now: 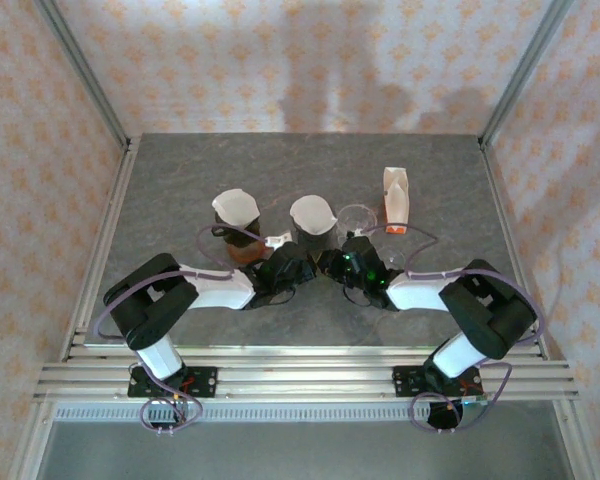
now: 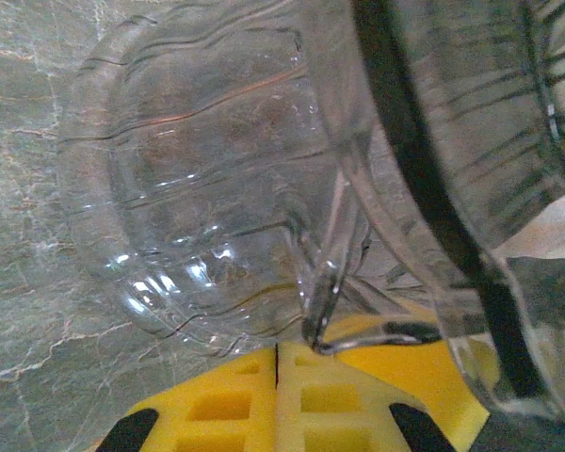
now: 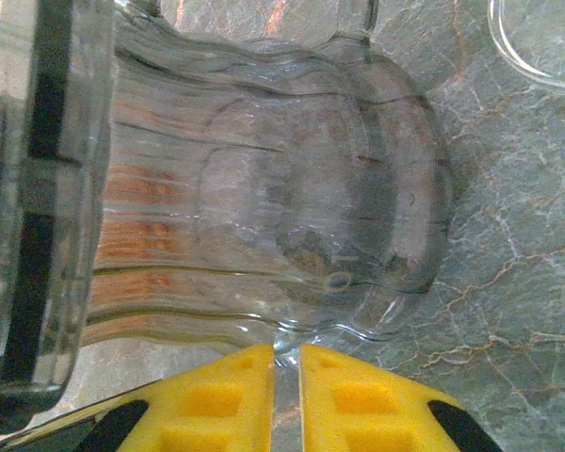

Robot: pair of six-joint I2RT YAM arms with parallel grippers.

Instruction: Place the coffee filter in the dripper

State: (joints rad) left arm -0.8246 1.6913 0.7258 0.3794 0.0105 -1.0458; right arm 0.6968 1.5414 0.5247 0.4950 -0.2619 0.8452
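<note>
Right pincer [image 3: 284, 351] clasps nothing.

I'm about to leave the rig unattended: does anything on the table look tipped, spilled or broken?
Nothing stands out. The left paper filter and the middle paper filter both sit upright, and no spill shows on the grey table.

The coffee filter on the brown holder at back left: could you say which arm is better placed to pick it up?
Left, I think. That coffee filter stands on the left arm's side, close to the left gripper; the right gripper is farther right.
</note>
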